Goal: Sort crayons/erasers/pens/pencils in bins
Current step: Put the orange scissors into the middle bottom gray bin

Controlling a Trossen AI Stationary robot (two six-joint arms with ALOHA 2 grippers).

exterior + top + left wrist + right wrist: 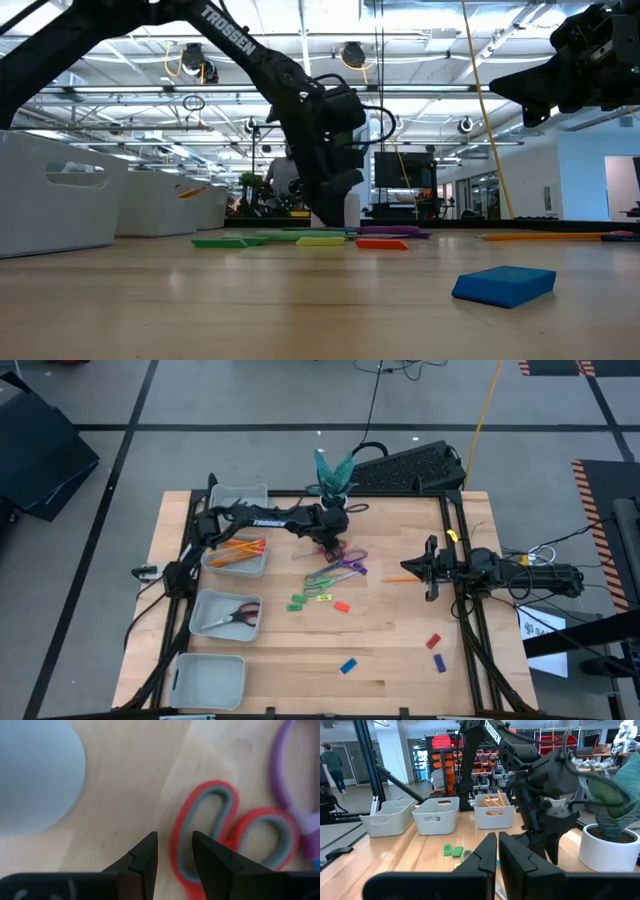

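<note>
Near the worktop's far-edge middle, I hold the left gripper (330,546) slightly open straddling one red scissors (220,835) handle loop; next, close. Right gripper (432,570) waits, nearly closed, empty.

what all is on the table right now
bins: four, pale grey-blue, in a row along the table's left edge
pencils: several, orange, in the second bin from the far end
loose pencil: one, orange, on the table by the right arm
binned scissors: one pair, dark handles, in the third bin
loose scissors: about three pairs, red, purple and green handles, mid-table
erasers: seven, two green, yellow, two red, two blue, scattered centre to near right
plant pot: one, white, far edge
left pincer: open, over the red scissor handle
right pincer: shut, waiting at the right side
</note>
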